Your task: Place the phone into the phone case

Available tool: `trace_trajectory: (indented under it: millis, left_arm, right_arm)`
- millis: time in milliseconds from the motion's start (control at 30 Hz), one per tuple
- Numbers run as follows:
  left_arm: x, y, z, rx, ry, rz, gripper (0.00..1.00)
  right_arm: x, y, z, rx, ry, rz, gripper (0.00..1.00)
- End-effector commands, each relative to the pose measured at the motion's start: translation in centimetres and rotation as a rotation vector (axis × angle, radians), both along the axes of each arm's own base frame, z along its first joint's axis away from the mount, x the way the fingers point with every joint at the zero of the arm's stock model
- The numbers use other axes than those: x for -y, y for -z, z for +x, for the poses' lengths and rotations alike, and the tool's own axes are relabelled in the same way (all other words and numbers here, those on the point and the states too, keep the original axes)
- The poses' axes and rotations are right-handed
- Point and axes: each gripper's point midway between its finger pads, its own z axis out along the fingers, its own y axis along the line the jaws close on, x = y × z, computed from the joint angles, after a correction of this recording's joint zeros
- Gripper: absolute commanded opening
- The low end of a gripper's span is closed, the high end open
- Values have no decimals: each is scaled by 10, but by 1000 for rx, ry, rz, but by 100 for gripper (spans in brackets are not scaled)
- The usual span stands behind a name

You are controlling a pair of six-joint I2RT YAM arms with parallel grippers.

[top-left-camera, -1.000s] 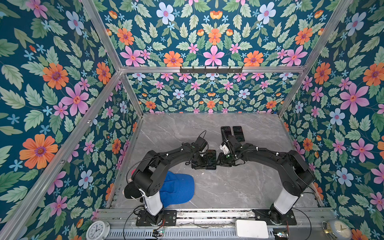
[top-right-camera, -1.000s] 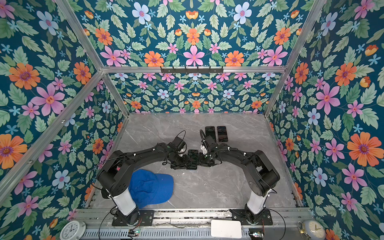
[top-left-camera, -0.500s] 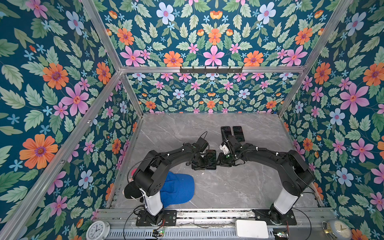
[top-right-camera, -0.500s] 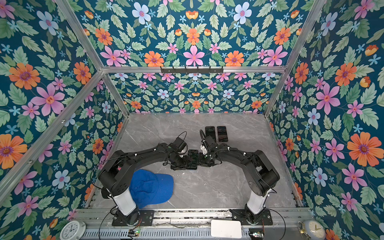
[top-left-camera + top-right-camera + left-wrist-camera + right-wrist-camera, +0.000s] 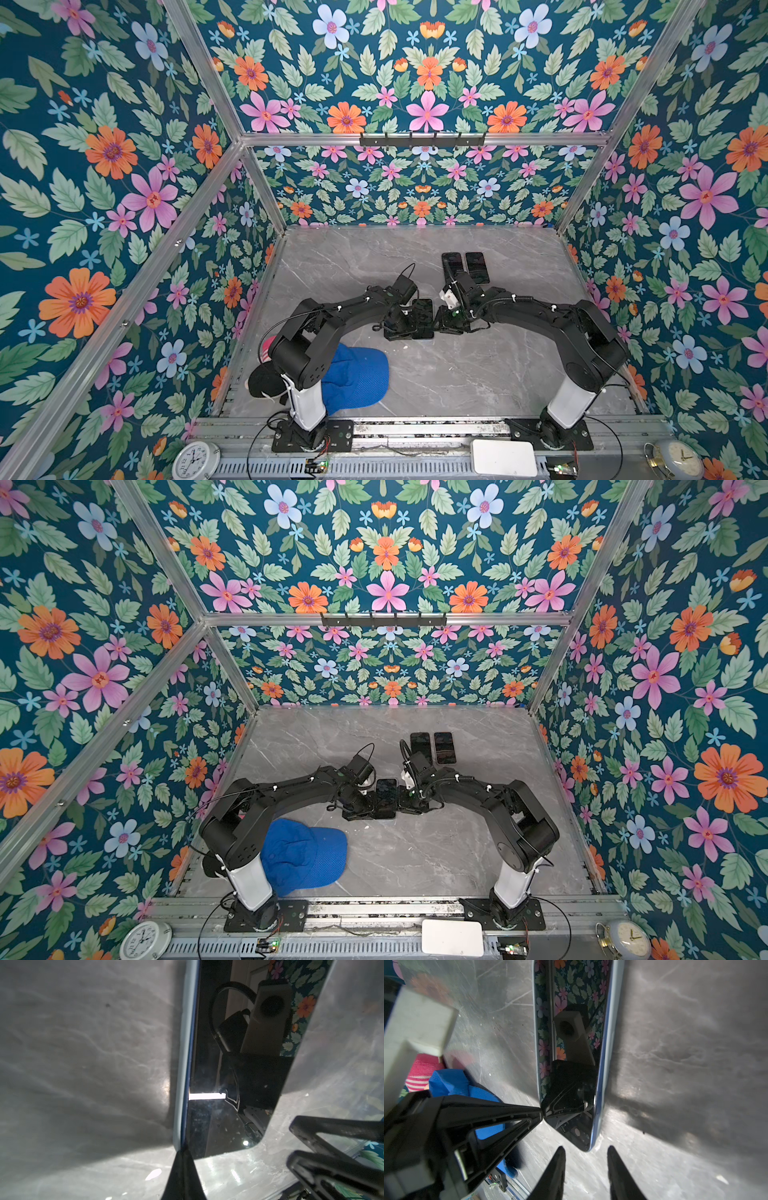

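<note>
Seating stage: my left claw (image 5: 182,1165), closed tight, nudges phone (image 5: 571,1084) within phone case (image 5: 182,1053); right claw (image 5: 586,1149) ajar, empty. Next: press edges home.

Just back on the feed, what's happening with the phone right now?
Both arms meet at the phone, lying on the table with the pale blue case showing along its edge. The left hand is shut, tips against the phone's edge near one end. The right hand is open, fingers either side of a corner, not gripping.
</note>
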Motion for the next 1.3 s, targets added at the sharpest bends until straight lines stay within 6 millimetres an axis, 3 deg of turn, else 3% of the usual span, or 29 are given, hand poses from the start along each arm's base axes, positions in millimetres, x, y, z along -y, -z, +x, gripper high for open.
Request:
trace_trajectory:
  millis: [0,233,467,633,900,1267]
  left_arm:
    - [-10,11,-6,-17,8,51,6]
    - [-11,-4,0,17,1,60,7]
    - [3,-24,10,70,-5,-20,20]
    - [9,-23,12,68,-20,-99,30]
    - [1,-18,15,50,-72,-209,37]
    - [9,-17,12,27,-73,-343,41]
  right_arm:
    - [-1,-1,-1,-1,0,8,35]
    - [0,-4,-1,3,0,3,35]
    - [4,-4,-3,2,11,-10,35]
    - [5,-4,-5,-5,18,-6,34]
    - [-2,2,-9,-30,17,7,28]
    - [-8,7,-9,-46,9,4,21]
